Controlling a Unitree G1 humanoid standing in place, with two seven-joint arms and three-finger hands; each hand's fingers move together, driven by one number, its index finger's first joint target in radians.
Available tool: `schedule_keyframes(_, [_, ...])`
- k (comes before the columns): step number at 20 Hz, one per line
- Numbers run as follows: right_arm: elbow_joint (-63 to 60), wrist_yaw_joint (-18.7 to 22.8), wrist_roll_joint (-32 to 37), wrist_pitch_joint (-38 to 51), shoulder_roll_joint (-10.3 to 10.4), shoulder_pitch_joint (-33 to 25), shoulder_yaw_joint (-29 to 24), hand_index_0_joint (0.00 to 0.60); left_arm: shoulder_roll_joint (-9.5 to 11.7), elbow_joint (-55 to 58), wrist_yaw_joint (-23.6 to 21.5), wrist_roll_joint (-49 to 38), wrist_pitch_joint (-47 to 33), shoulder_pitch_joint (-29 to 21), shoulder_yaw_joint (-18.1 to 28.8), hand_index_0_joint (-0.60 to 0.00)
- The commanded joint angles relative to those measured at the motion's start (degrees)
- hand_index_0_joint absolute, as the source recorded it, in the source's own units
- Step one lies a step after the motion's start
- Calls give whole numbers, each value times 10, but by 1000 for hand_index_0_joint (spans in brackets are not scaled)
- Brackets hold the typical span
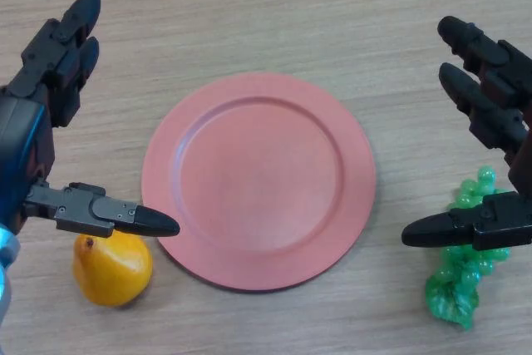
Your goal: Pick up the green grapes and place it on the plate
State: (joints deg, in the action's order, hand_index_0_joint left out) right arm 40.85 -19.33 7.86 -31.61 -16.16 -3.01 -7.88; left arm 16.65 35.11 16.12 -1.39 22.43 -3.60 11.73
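A bunch of green grapes (461, 276) lies on the wooden table at the lower right, to the right of the plate. A round red plate (258, 179) sits in the middle of the table with nothing on it. My right hand (499, 114) hovers above the grapes, open, with its fingers straight and its thumb (465, 227) stretched across the upper part of the bunch, hiding some of it. My left hand (37, 114) is open at the left edge, left of the plate, holding nothing.
An orange-yellow pear-shaped fruit (112, 268) lies at the lower left, just off the plate's rim and under my left thumb (108, 212). The wooden table (274, 14) stretches beyond the plate.
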Motion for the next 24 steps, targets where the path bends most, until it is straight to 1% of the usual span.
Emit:
schedule_keyframes(1, [22,-10,-24,105,-20,-16,-34,0,22,31,-11,-12,-75,-13,28,0])
schedule_keyframes(4, [14,-28,-34,118,-19,-8,-29,0,24,31,-13,-18,-63,-14,31,0])
schedule_keyframes(6, [5,-54,-37,131,-24,-7,-33,0,23,34,-13,-14,-67,-13,28,0])
schedule_keyframes(8, [-23,-84,-39,168,-30,-10,-45,0,23,40,-9,-16,-64,-11,31,0])
schedule_keyframes(10, [-59,-125,-42,214,-40,-6,-55,0,23,45,-3,-16,-59,-8,33,0])
schedule_keyframes(11, [-93,-155,-60,272,-47,-4,-62,0,22,49,-3,-13,-59,-5,33,0])
schedule_keyframes(12, [-115,-168,-68,300,-53,-7,-67,0,21,50,-3,-13,-60,-4,33,0])
schedule_keyframes(13, [-158,-180,-81,362,-59,-16,-72,0,18,51,-4,-12,-67,0,31,0])
schedule_keyframes(14, [-184,-195,-92,398,-67,-17,-74,0,17,52,-3,-9,-71,2,29,0])
schedule_keyframes(15, [-222,-226,-110,443,-80,-19,-78,0,16,53,3,-8,-70,5,30,0])
schedule_keyframes(16, [-232,-246,-105,445,-87,-23,-81,0,16,56,6,-10,-65,7,32,0])
schedule_keyframes(17, [-262,-264,-115,475,-94,-34,-80,0,18,62,12,-16,-50,7,36,0])
schedule_keyframes(18, [-298,-276,-143,534,-104,-39,-78,0,18,66,14,-17,-43,8,38,0])
schedule_keyframes(19, [-333,-294,-158,572,-115,-47,-78,0,19,73,18,-18,-29,9,41,0])
schedule_keyframes(20, [-353,-295,-173,597,-122,-55,-76,0,19,75,19,-18,-25,9,42,0])
schedule_keyframes(21, [-407,-280,-214,670,-133,-73,-71,0,19,76,22,-18,-22,11,44,0])
schedule_keyframes(22, [-430,-278,-231,695,-141,-79,-70,0,19,76,23,-17,-22,11,44,0])
schedule_keyframes(23, [-467,-259,-267,732,-149,-92,-65,0,18,77,22,-16,-21,11,44,0])
schedule_keyframes(24, [-488,-251,-286,753,-155,-97,-61,0,18,77,22,-16,-20,11,44,0])
